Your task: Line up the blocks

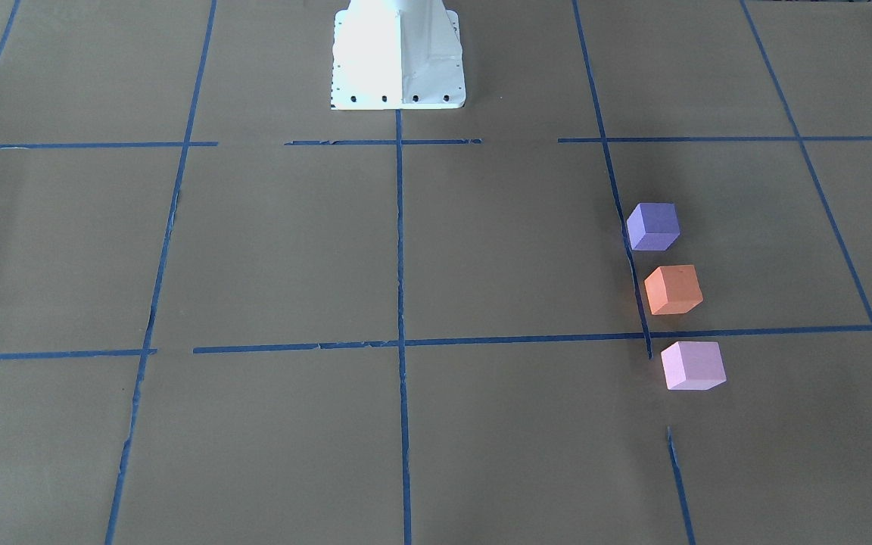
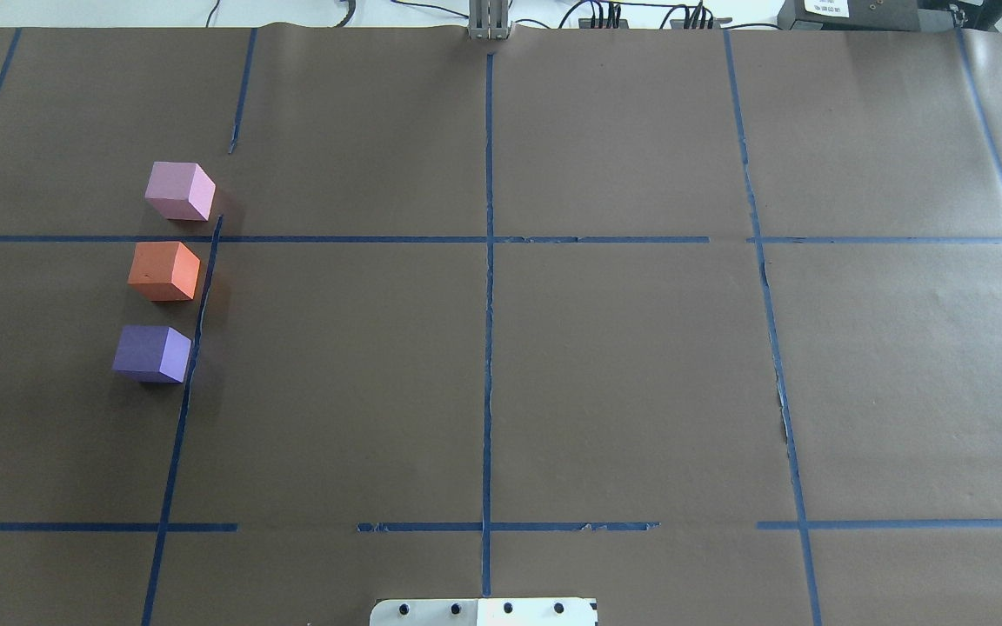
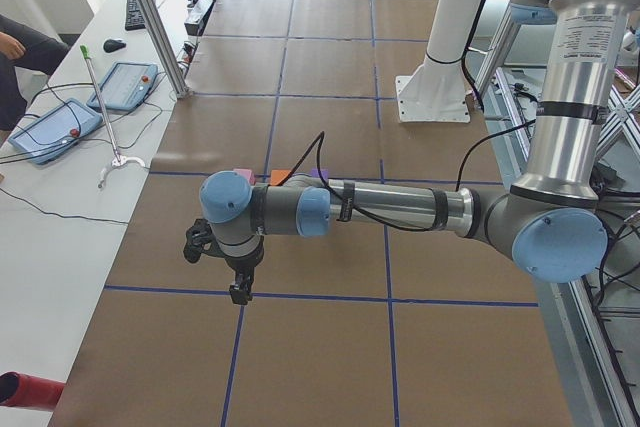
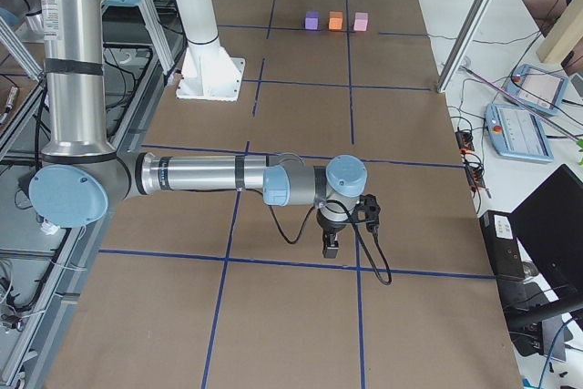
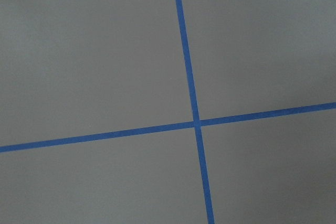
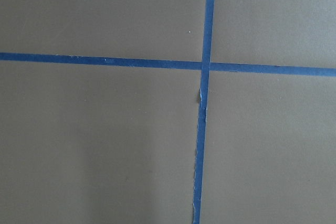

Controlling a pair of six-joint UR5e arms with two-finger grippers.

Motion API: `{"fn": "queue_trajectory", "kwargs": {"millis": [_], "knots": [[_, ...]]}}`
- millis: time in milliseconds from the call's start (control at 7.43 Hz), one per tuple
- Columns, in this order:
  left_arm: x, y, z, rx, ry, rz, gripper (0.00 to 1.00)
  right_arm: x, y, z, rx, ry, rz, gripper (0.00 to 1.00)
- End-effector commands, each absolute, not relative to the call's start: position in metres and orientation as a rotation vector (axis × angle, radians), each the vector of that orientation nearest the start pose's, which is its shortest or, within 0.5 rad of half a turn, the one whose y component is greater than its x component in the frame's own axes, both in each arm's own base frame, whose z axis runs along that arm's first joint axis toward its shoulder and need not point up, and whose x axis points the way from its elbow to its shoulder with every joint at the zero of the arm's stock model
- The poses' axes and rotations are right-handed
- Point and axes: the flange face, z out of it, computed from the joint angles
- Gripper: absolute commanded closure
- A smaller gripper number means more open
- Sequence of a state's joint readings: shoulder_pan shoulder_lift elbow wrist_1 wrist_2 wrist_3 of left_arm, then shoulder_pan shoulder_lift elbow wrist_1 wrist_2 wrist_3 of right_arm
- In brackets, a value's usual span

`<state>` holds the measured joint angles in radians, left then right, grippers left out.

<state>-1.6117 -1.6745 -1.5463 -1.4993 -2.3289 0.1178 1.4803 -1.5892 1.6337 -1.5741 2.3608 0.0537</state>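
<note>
1. Pale pink block (image 1: 693, 365) lies nearest the front-facing camera and farthest out from the white base plate (image 1: 398, 57). The orange block (image 1: 673, 290) comes next in, and the violet block (image 1: 653, 226) is closest to the plate. All three stand on the plate's left-arm side, near one another but not touching, in single file beside a blue tape line (image 1: 636, 288). The line appears formed.
2. Handling, as judged: matte, foam-like cubes, likely light, slightly yielding, grippy, not fragile. Take hold from above across the two flat faces that do not face a neighbour. A modest squeeze should do.
3. Left gripper (image 3: 238, 285) hangs high, farther from the plate than the blocks. Right gripper (image 4: 331, 245) hangs well out on the plate's other side. Whether either is parted or closed cannot be told. Neither carries a block.
4. Surface (image 2: 623, 382): flat brown paper, matte, with tape frayed in places.
5. Room: benches with teach pendants (image 3: 45, 130) and cables lie across from the plate.
</note>
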Motion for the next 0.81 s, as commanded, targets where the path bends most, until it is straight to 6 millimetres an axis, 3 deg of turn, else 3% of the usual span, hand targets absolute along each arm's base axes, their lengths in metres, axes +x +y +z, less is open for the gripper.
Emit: {"fn": "queue_trajectory", "kwargs": {"millis": [0,135,404,673], "knots": [[-0.087,-0.521,0.633,0.053,0.756,0.068,0.0,0.018,-0.49,0.636,-0.018,-0.791,-0.051,0.0],[-0.088,-0.518,0.634,0.046,0.757,0.061,0.0,0.018,-0.49,0.636,-0.018,-0.791,-0.051,0.0],[-0.088,-0.516,0.611,0.057,0.754,0.064,0.0,0.018,-0.49,0.636,-0.018,-0.791,-0.051,0.0],[-0.089,-0.518,0.606,0.066,0.755,0.067,0.0,0.018,-0.49,0.636,-0.018,-0.791,-0.051,0.0]]}}
